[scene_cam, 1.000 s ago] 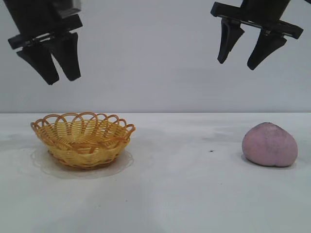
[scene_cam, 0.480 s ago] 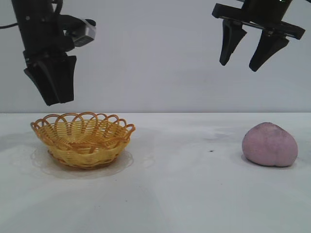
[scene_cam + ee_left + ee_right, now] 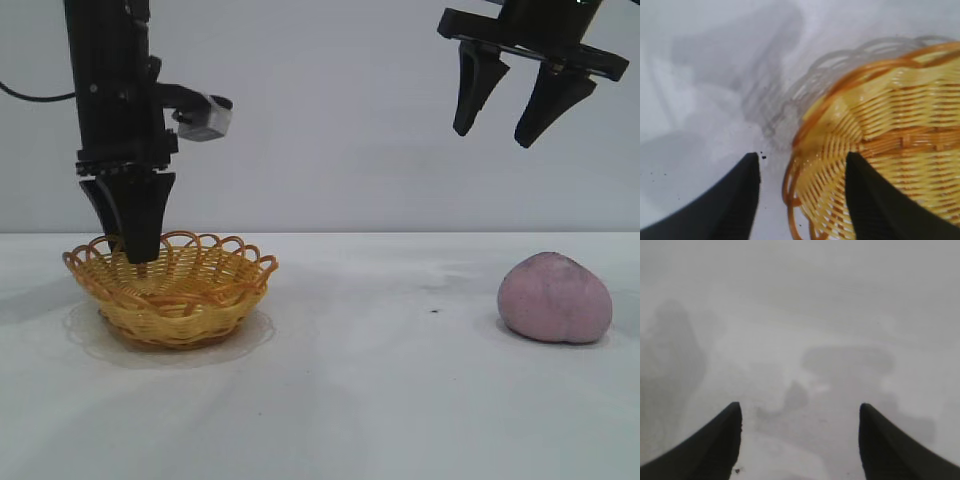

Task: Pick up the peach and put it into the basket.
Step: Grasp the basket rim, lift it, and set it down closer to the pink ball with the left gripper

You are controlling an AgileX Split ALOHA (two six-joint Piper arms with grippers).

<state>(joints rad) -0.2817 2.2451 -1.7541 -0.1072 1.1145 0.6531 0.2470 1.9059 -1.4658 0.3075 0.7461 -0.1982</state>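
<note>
The peach [image 3: 555, 298], a pale pink-mauve lump, lies on the white table at the right, with nothing touching it. High above it hangs my right gripper [image 3: 493, 137], open and empty; its wrist view shows only bare table between the fingertips [image 3: 800, 407]. The yellow woven basket [image 3: 230, 262] stands at the left with nothing in it. My left gripper [image 3: 140, 252] points straight down at the basket's left rim. In the left wrist view its jaws [image 3: 802, 157] stand apart astride the orange looped rim [image 3: 805, 135], one finger over the table and the other over the basket's weave.
A white tabletop [image 3: 380, 380] stretches between basket and peach, with a grey wall behind. A small dark speck [image 3: 435, 311] lies on the table left of the peach.
My left arm has dropped from high at the left down onto the basket's left rim, turning edge-on, and its jaws have narrowed. The right gripper, the peach and the basket have stayed put.
</note>
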